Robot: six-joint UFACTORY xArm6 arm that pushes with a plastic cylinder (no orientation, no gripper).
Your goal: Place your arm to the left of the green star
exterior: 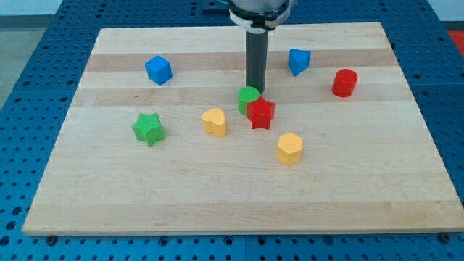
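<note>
Counting eight blocks on the pale wooden board (109,203): a blue cube, a blue triangular block, two yellow hexagonal blocks (214,122) (289,148), a red cylinder (345,83), a red star (261,113), a green cylinder (249,99) and one green star (148,129), near-left. I have no pincer, only a rod holding nothing; my tip (256,89) sits just behind the green cylinder, well right of the green star.

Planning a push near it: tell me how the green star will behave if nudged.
The green star looks squat and flat-based, so it would probably slide rather than tip. Its points may make it spin if struck off-centre. My tip is far to its right, behind the green cylinder.
</note>
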